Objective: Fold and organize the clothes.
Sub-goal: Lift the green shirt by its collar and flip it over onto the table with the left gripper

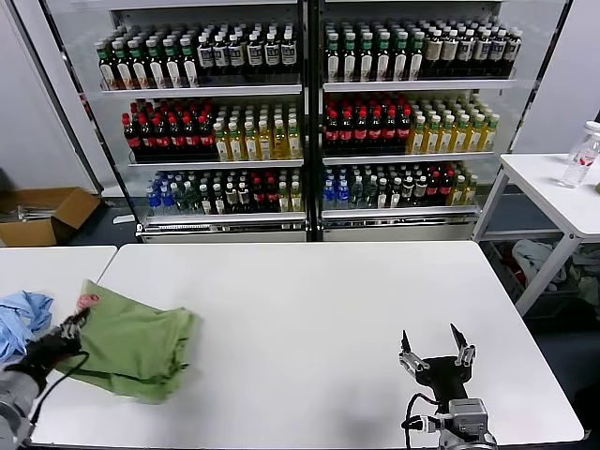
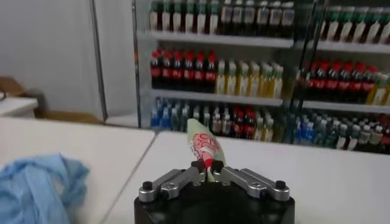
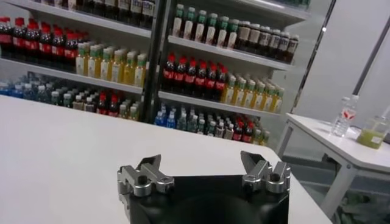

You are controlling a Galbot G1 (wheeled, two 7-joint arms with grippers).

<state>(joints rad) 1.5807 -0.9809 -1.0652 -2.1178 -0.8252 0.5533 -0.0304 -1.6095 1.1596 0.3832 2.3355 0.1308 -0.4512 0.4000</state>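
Observation:
The light green shirt [image 1: 136,342] lies bunched and partly folded near the left end of the white table [image 1: 309,319]. My left gripper [image 1: 73,325] is at the shirt's left edge, shut on a fold of it. In the left wrist view that pinched fold of the shirt [image 2: 203,141] stands up between the fingertips of the left gripper [image 2: 208,166], showing its red-and-white print. My right gripper [image 1: 437,354] hovers open over the table's front right part. The right wrist view shows the right gripper [image 3: 201,165] with nothing between its fingers.
A light blue cloth [image 1: 21,319] lies crumpled on the neighbouring table at the far left [image 2: 36,182]. Drink coolers [image 1: 305,112] full of bottles stand behind. A side table [image 1: 562,192] with a bottle is at the right. A cardboard box [image 1: 42,214] sits on the floor.

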